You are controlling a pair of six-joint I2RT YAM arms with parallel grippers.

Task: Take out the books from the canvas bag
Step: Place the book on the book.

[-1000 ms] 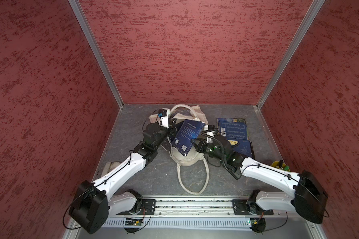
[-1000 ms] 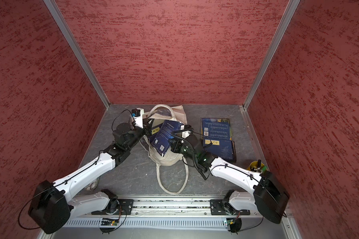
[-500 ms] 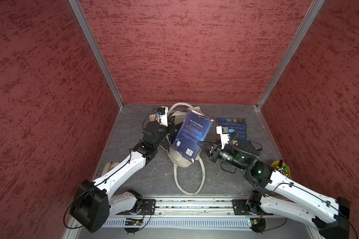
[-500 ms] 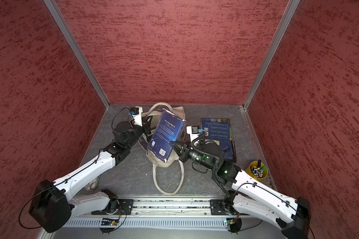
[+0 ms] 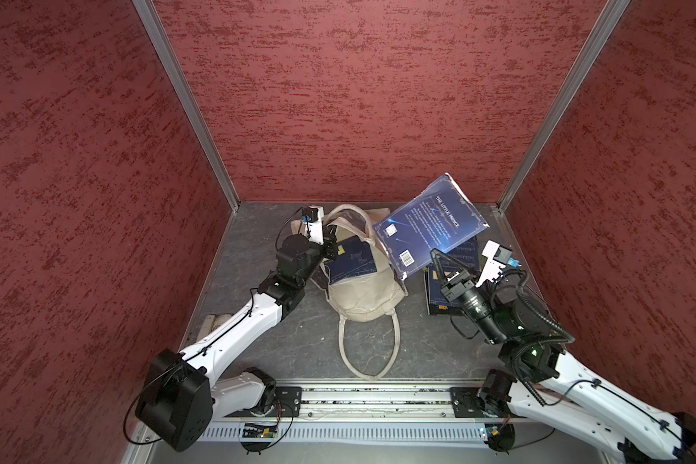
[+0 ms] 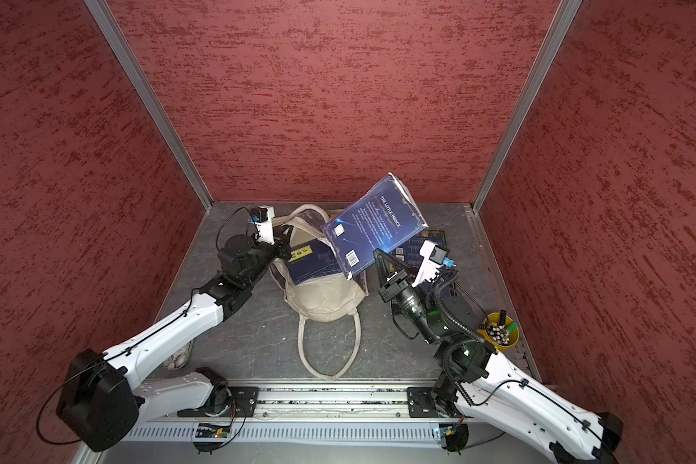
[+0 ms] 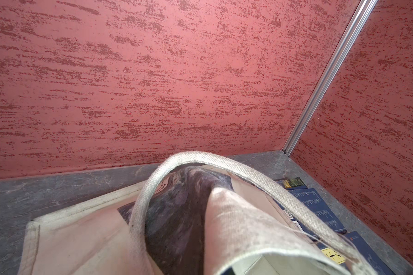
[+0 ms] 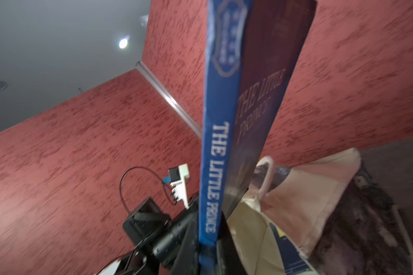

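The fingers of the left hand (image 5: 330,238) were lost in the mouth of the large cream canvas bag (image 5: 362,297), which lay at the middle of the grey desk (image 5: 254,241). That hand was closed on the bag's left rim, and the lifted cloth hid it altogether in the left wrist view. A dark navy book (image 5: 352,263) showed in the bag's mouth, its near end under the cloth; the writing on its yellow label was too small to read. The right hand (image 5: 436,259) gripped a blue paperback book (image 5: 430,229) by the spine and held it tilted in the air, just right of the bag. This book covered much of a stack of dark navy books (image 5: 438,299) on the right of the desk, whose covers could not be made out. In a top view a small yellow bucket (image 6: 499,330) of pens stood at the near right, partly behind the right arm. The right wrist view was blurred. The held book's back cover and spine read "THE LITTLE PRINCE"; a barcode sat near its corner, and the smaller text was unreadable.
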